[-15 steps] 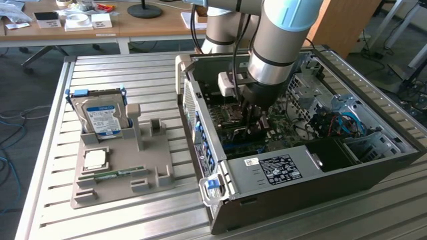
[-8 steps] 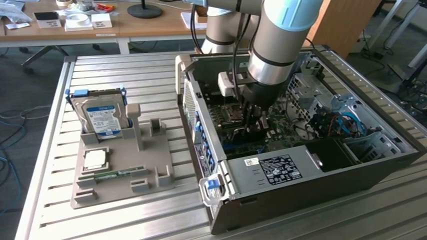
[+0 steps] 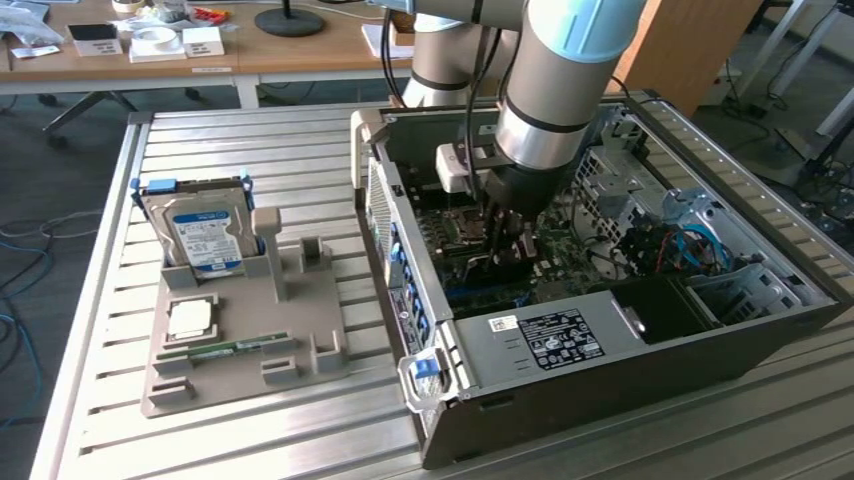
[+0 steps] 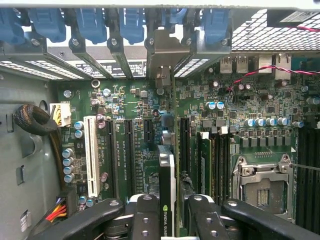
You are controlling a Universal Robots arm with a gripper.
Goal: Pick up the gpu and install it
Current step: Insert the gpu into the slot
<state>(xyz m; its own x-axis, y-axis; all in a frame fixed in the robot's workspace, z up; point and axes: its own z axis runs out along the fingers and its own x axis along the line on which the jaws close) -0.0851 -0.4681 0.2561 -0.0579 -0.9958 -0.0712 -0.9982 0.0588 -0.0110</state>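
Now I am gripping the gpu (image 4: 166, 185) in my gripper (image 4: 167, 215), keeping it upright over its slot (image 4: 174, 150).

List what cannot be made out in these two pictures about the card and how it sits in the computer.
- Wrist view: the lower edge of the gpu and its slot are hidden by the card itself, so whether it is seated cannot be told.
- Wrist view: the fingers are cut off by the picture's edge.
- Exterior view: the arm hides the card inside the case.
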